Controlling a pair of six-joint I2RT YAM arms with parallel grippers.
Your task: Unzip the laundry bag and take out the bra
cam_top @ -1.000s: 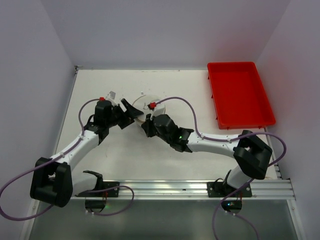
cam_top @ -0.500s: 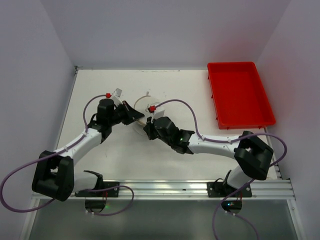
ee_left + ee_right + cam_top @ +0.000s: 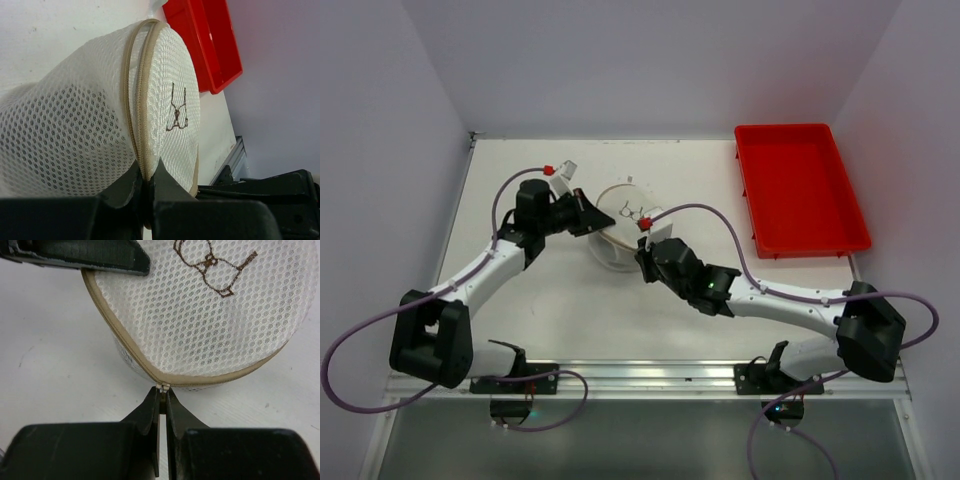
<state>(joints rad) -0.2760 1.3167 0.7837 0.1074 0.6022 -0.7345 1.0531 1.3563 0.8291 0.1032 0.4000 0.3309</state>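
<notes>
Tabletop [image 3: 570, 300] was seen as matte off-white, boxed in by plain pale walls [image 3: 650, 60]; red tray [image 3: 800, 190] was parked at the far right corner. Mid-table, laundry bag [image 3: 620, 228] was found tilted, its zipper rim clamped by left gripper [image 3: 147, 172], zipper pull [image 3: 162, 386] pinched by right gripper [image 3: 162, 401].

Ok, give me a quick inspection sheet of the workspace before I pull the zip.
Surface: white table, a few faint marks.
Job's things: laundry bag mid-table, zip looks closed along the visible rim; bra: nothing seen.
Clutter: red tray at far right, apart from the bag.
Grippers: left gripper shut on the bag's rim; right gripper shut on the zipper pull.
Cables: purple cables loop off both arms; the right one passes close to the bag.
Surroundings: plain walls; metal rail at near edge.
</notes>
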